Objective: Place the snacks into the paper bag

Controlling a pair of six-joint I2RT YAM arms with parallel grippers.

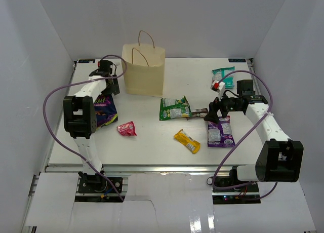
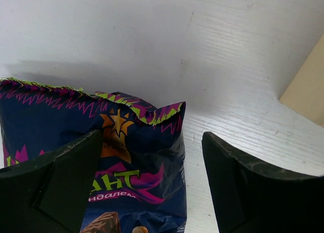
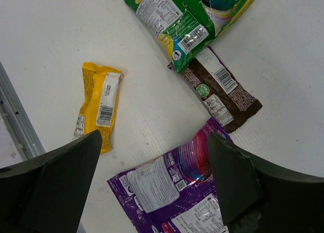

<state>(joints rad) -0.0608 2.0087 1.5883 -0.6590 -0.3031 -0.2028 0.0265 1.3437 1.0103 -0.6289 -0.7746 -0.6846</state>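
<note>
The beige paper bag stands upright at the back left; its edge shows in the left wrist view. My left gripper is open, just above the top edge of the dark purple chip bag, which lies between its fingers. My right gripper is open and empty above the purple pouch. Near it lie the green pouch, the brown bar and the yellow bar. A small red packet lies right of the chip bag. A teal pouch lies at the back right.
White walls close in the table on the left, back and right. A metal rail runs along the front edge. Purple cables loop from both arms. A small red and white part of my right gripper shows by the teal pouch.
</note>
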